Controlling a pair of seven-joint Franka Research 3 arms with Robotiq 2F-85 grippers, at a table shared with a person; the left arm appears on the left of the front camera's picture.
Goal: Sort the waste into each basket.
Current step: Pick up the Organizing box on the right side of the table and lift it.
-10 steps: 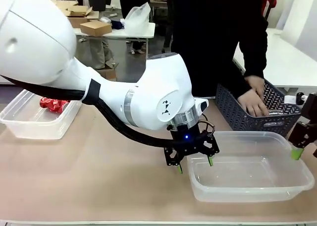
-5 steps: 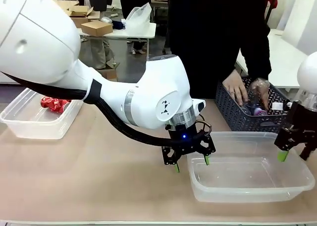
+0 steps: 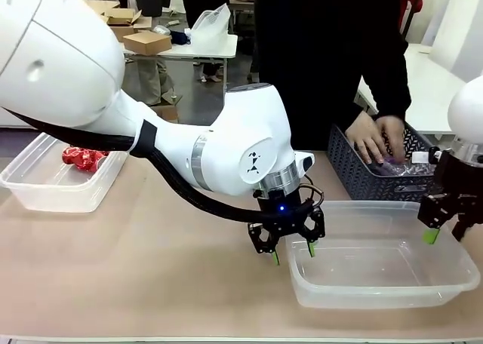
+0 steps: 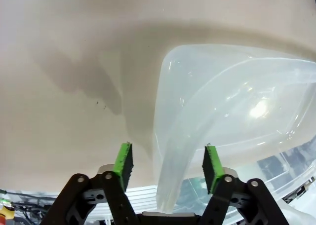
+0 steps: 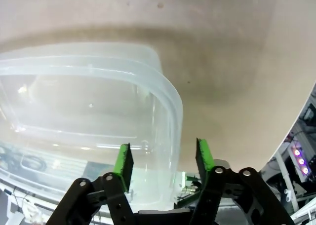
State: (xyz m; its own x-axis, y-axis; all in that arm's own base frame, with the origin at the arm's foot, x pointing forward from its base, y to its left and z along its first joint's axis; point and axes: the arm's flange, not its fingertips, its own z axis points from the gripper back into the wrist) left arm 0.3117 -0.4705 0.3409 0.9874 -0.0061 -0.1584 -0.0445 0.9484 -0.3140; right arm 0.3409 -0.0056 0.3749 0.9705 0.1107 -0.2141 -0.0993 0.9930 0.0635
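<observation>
**A:** Where does everything sit?

**B:** The empty clear rectangular plastic tub (image 3: pixel 377 302) is on the tan desk (image 3: pixel 151 268). The crushed red cans (image 3: pixel 83 158) lie in a matching clear tub (image 3: pixel 45 197) well off to the robot's left of it.

**A:** And the arms?

**B:** The left pincer (image 4: pixel 168 148) straddles the empty tub's left end wall. Its green pads are spread, one inside and one outside, neither touching. The right pincer (image 5: pixel 163 146) stands astride the opposite wall, also spread.

**A:** So it means to grip the tub at both ends?

**B:** That's my guess. Both should close together, seating the pads under the rolled rim. The wall looks thin and will likely flex, so squeeze gently. Keep any lift level, or one end may slip out.

**A:** Anything unclear?

**B:** Just behind the empty tub, the person's hands (image 3: pixel 367 139) reach into a dark lattice basket (image 3: pixel 355 174). Something pale lies under them, but I can't tell what. The left arm also covers part of the cans' tub.
</observation>
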